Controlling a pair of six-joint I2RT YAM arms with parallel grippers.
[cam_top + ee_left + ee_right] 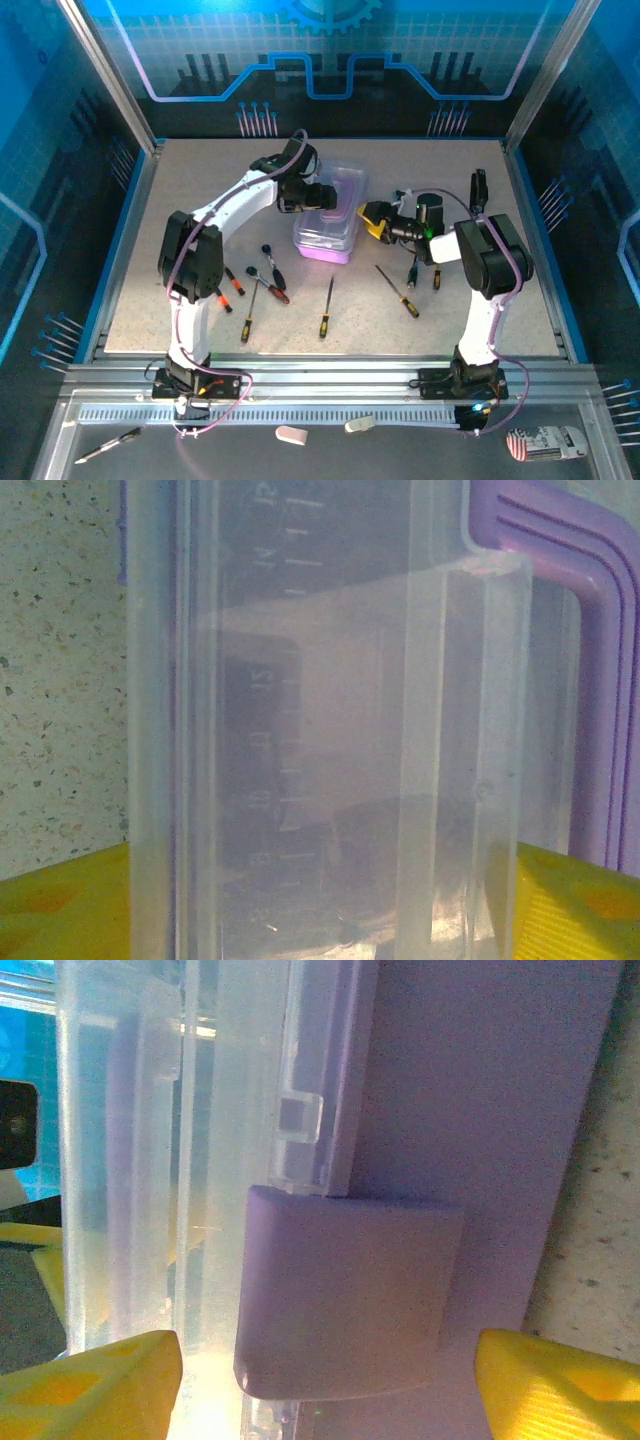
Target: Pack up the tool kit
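Speckled worktop (200, 170); translucent purple-based rectangular plastic case (327, 215) lying near-to-far between arms; left jaws astride it, grip unclear; right jaws open, flanking purple latch (345, 1295).

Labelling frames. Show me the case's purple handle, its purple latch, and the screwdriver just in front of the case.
purple handle (605, 680): left wrist view, its straight side.
purple latch (350, 1290): right wrist view, its flat face.
screwdriver (327, 308): top external view, mid-shaft.

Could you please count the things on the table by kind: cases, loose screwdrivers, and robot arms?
Case: 1
Loose screwdrivers: about 6, some partly hidden by the arms
Robot arms: 2
Total: about 9
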